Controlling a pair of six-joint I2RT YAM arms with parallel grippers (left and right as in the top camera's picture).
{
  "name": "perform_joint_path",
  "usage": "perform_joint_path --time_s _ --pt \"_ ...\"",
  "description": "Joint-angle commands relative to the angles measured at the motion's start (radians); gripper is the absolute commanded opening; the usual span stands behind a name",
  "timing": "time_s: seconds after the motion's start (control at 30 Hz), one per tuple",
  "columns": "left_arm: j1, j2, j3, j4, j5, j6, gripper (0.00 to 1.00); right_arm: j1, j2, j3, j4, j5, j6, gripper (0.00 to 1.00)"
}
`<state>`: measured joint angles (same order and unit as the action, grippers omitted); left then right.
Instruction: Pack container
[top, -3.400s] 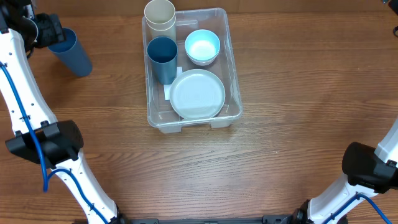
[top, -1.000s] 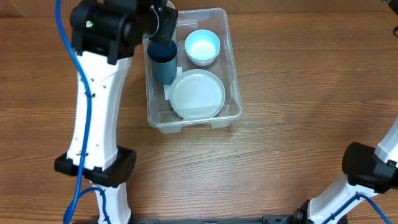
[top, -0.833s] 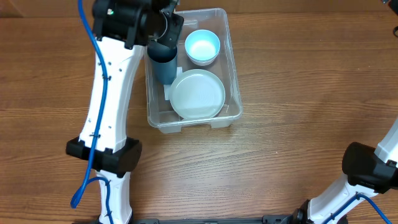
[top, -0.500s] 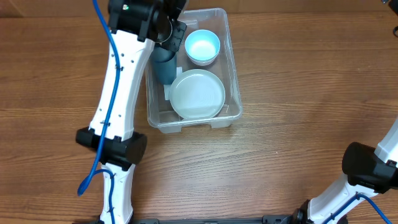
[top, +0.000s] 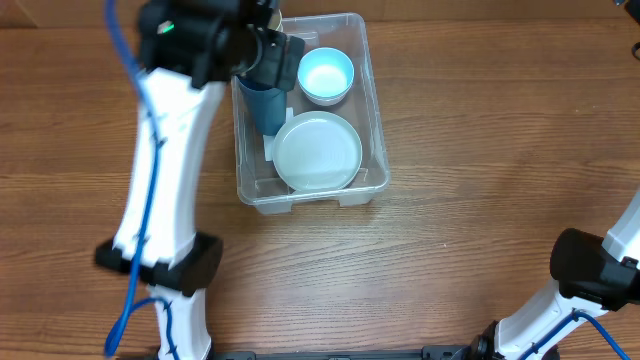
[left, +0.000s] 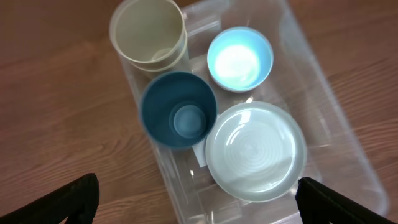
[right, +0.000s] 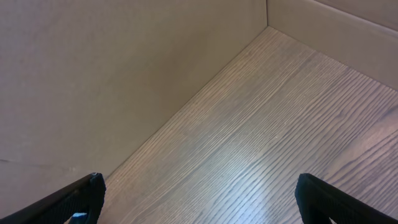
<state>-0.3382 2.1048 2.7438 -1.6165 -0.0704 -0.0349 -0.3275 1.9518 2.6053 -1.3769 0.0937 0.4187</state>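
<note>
The clear container (top: 378, 150) stands at the middle back of the table. In it are a white plate (top: 318, 150), a light blue bowl (top: 325, 75) and a dark blue cup (top: 262, 100). In the left wrist view the container (left: 348, 143) holds the plate (left: 255, 152), the bowl (left: 239, 57), the dark blue cup (left: 179, 111) and a cream cup (left: 149, 31). My left gripper (left: 199, 205) hangs above the container (top: 272, 55), wide open and empty. My right gripper (right: 199, 205) is open and empty above bare wood.
The left arm's base (top: 165, 265) stands at the front left and the right arm's base (top: 590, 270) at the front right. A plain brown wall (right: 112, 68) shows beside the right gripper.
The left arm has swung from the far left, where it held a dark blue cup, to above the container. Its jaws are now empty. The right arm has not moved.
</note>
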Motion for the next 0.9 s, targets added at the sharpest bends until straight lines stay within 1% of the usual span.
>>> perform_joint_path --time_s 0.0,0.07,0.17,0.2,0.23,0.3,0.37,0.57,0.63,0.7,0.77,0.83,0.87 --pt "0.003 -0.162 0.008 -0.018 0.049 -0.13 1.0 -0.002 -0.011 0.005 0.005 0.01 0.003 1.0" --pt "0.003 -0.185 0.008 -0.018 0.084 -0.182 1.0 -0.002 -0.011 0.005 0.005 0.01 0.003 1.0" --pt "0.003 -0.185 0.008 -0.023 0.092 -0.182 1.0 -0.002 -0.011 0.005 0.005 0.01 0.003 1.0" --pt "0.003 -0.185 0.008 -0.049 0.093 -0.182 1.0 -0.002 -0.011 0.005 0.005 0.01 0.003 1.0" --pt "0.004 -0.185 0.007 -0.073 0.088 -0.173 1.0 -0.002 -0.011 0.005 0.005 0.01 0.003 1.0" --pt "0.004 -0.189 0.008 -0.073 0.074 -0.119 1.0 -0.002 -0.011 0.005 0.005 0.01 0.003 1.0" --pt "0.005 -0.21 0.008 -0.073 0.035 -0.118 1.0 -0.002 -0.011 0.005 0.005 0.01 0.003 1.0" --pt "0.005 -0.367 0.007 -0.073 -0.096 -0.086 1.0 -0.002 -0.011 0.005 0.005 0.01 0.003 1.0" --pt "0.005 -0.442 0.005 -0.056 -0.098 -0.065 1.0 -0.002 -0.011 0.005 0.005 0.01 0.003 1.0" --pt "0.013 -0.524 -0.05 0.019 -0.096 -0.065 1.0 -0.002 -0.011 0.005 0.005 0.01 0.003 1.0" --pt "0.033 -0.602 -0.155 0.116 -0.079 -0.066 1.0 -0.002 -0.011 0.005 0.005 0.01 0.003 1.0" --pt "0.079 -0.725 -0.373 0.294 -0.011 -0.065 1.0 -0.002 -0.011 0.005 0.005 0.01 0.003 1.0" --pt "0.109 -0.811 -0.546 0.417 0.031 -0.066 1.0 -0.002 -0.011 0.005 0.005 0.01 0.003 1.0"
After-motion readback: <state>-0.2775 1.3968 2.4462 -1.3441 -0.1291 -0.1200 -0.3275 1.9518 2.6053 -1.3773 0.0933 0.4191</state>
